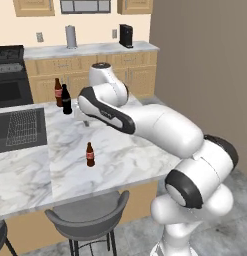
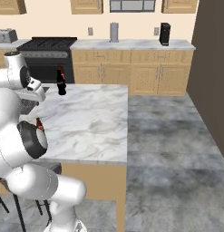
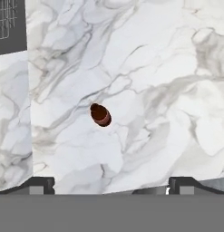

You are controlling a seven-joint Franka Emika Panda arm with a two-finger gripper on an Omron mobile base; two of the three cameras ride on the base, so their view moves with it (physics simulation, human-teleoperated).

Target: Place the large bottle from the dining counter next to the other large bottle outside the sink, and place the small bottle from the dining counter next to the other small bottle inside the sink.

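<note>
The small bottle [image 3: 100, 115], brown with a red label, stands upright on the marble dining counter [image 3: 168, 68], seen from straight above in the hand view. My gripper [image 3: 112, 185] hangs open above it, with a fingertip on either side of the frame and nothing between them. The small bottle [image 1: 90, 154] is alone near the counter's middle, and in the right base view the small bottle [image 2: 39, 124] peeks out from behind my arm. The large bottle [image 1: 58, 92] stands close beside the other large bottle [image 1: 66, 100], black, just right of the sink [image 1: 20, 129]. The other small bottle is hidden.
A grey stool [image 1: 87, 215] stands against the counter's near edge. The sink's wire rack [image 3: 7, 20] shows at the top left of the hand view. Behind the dining counter are a black stove [image 2: 47, 50] and wooden cabinets [image 2: 131, 68].
</note>
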